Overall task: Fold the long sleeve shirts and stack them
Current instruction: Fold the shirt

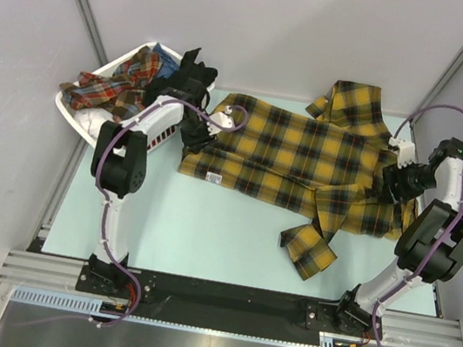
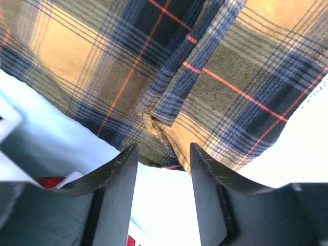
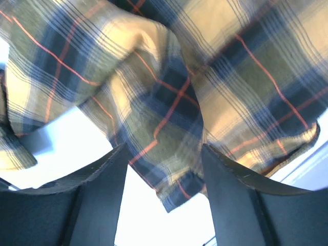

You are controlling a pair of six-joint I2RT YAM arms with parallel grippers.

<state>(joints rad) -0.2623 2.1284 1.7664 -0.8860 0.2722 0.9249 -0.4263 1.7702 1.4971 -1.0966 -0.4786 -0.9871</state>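
Far left: basket (image 1: 90,122) holds crumpled plaid shirts (image 1: 118,85), untouched. The left hand (image 2: 162,154) is parted and grips nothing, at the edge of the mustard plaid shirt (image 1: 296,153). That shirt lies spread on the surface (image 1: 205,231), sleeves out. The right hand (image 3: 164,151) is wide, also empty. Folding barely begun; no stack.

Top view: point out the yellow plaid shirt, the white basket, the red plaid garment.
yellow plaid shirt (image 1: 296,153), top view, middle of body.
white basket (image 1: 78,114), top view, near rim.
red plaid garment (image 1: 108,88), top view, bunched cloth in basket.
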